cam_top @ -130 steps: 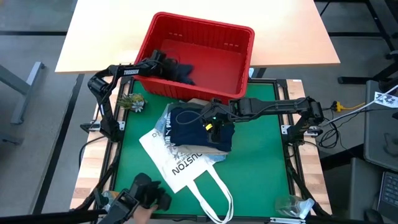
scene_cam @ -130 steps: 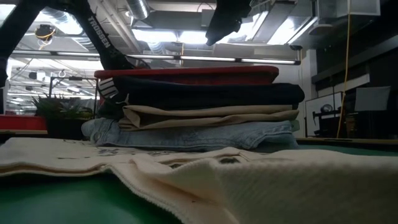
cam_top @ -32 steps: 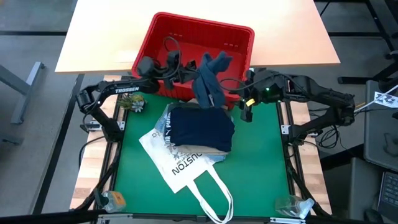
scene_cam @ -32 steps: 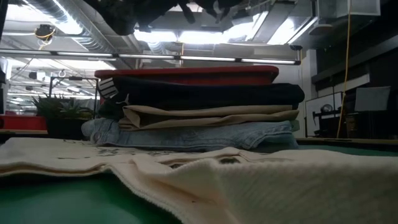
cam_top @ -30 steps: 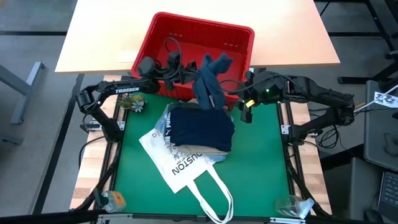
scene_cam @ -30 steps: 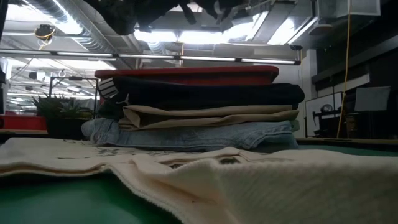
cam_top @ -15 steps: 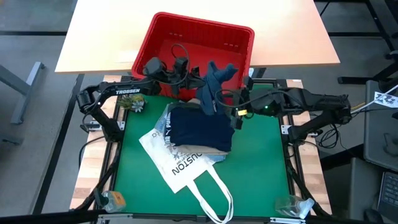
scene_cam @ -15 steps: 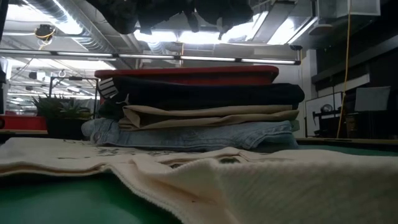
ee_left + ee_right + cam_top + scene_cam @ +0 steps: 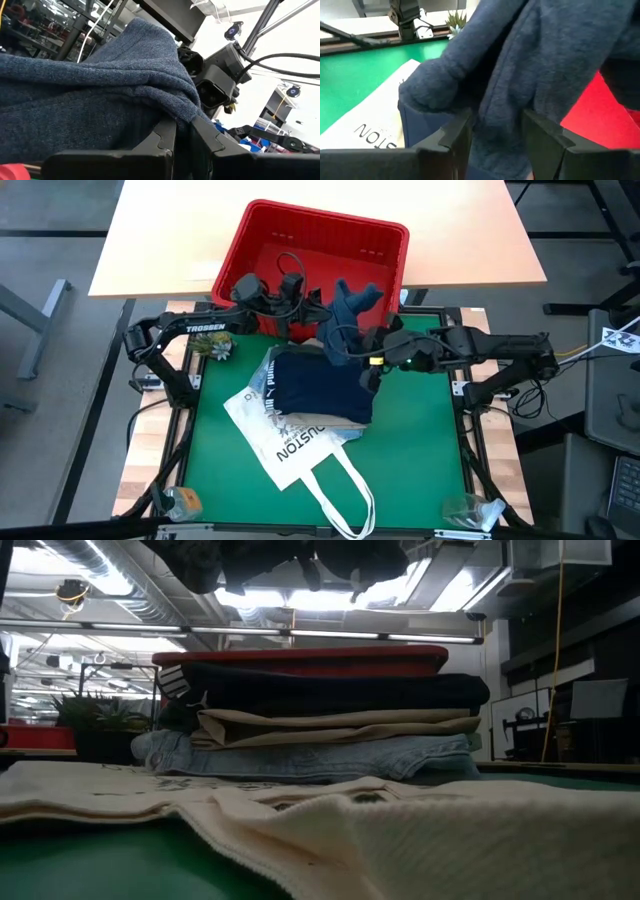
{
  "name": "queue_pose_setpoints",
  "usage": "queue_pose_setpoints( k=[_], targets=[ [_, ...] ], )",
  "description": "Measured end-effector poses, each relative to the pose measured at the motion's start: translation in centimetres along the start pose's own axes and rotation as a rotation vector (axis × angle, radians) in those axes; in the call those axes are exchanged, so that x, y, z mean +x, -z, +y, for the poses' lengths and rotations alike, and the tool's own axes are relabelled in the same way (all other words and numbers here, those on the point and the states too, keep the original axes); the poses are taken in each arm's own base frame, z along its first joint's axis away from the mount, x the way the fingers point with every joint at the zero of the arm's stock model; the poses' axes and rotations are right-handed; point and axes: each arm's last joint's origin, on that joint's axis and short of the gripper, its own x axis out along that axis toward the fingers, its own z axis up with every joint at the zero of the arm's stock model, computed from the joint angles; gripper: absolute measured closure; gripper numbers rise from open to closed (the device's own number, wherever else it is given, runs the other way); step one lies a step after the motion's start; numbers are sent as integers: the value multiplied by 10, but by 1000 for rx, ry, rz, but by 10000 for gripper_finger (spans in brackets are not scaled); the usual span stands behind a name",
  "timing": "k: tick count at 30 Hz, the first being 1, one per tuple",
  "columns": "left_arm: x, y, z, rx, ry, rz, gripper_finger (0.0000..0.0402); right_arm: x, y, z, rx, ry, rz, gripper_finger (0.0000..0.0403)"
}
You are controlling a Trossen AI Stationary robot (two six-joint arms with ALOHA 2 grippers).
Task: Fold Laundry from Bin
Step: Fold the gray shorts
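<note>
Laundry piece in hand — a blue knit garment (image 9: pixel 345 320) hangs between bin (image 9: pixel 385 240) and folded stack (image 9: pixel 325 390). Left gripper (image 9: pixel 308 302) is clamped on its edge; right gripper (image 9: pixel 372 362) straddles it, jaws apart. Next, likely: close, then spread it over the green mat (image 9: pixel 420 450) — wooden table (image 9: pixel 160 230) beyond.

The left hand (image 9: pixel 182 131) pinches a blue knit garment (image 9: pixel 85 95), right arm (image 9: pixel 220 75) beyond.

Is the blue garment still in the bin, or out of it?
Out. The blue knit garment hangs bunched, unfolded, above the red bin's near rim, pinched in the shut left hand; the right hand's open fingers straddle its lower part.
</note>
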Motion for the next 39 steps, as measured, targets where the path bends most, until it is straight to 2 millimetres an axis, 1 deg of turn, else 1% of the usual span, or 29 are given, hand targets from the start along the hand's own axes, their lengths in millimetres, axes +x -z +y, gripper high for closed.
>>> queue_pose_setpoints(
  k=[3, 5, 12, 14, 16, 18, 20, 21, 22, 26, 29, 32, 35, 39],
  targets=[
    [0, 0, 0, 0, 0, 0, 380, 2, 0, 0, 12, 5, 4, 237],
    [0, 0, 0, 0, 0, 0, 380, 7, 1, 2, 8, 10, 14, 237],
    [1, 1, -1, -2, 5, 3, 380, 14, 3, 4, -10, 83, 35, 242],
    [1, 1, -1, -2, 13, 12, 380, 16, 3, 5, -11, 88, 34, 258],
    [1, 2, -2, -2, 23, 23, 380, 16, 4, 5, -14, 90, 40, 286],
    [1, 2, -2, -2, 30, 31, 380, 16, 5, 4, -18, 92, 48, 325],
    [1, 2, -2, -2, 35, 37, 376, 16, 6, 4, -24, 94, 57, 372],
    [1, 2, -2, -2, 40, 42, 372, 16, 6, 4, -29, 95, 64, 387],
    [1, 3, -2, -2, 45, 48, 367, 16, 7, 4, -39, 96, 73, 392],
    [3, 5, -4, -5, 65, 67, 342, 13, 11, 2, -49, 77, 116, 381],
    [7, 8, -7, -10, 79, 75, 320, 5, 16, 0, -47, 3, 180, 393],
    [11, 14, -10, -25, 80, 95, 296, -9, 14, -4, -12, -68, 221, 396],
    [16, 22, -10, -3, 63, 135, 275, -24, 8, -9, 38, -138, 234, 392],
    [20, 33, -9, 49, 29, 177, 251, -42, -1, -12, 61, -267, 249, 399]
  ],
)
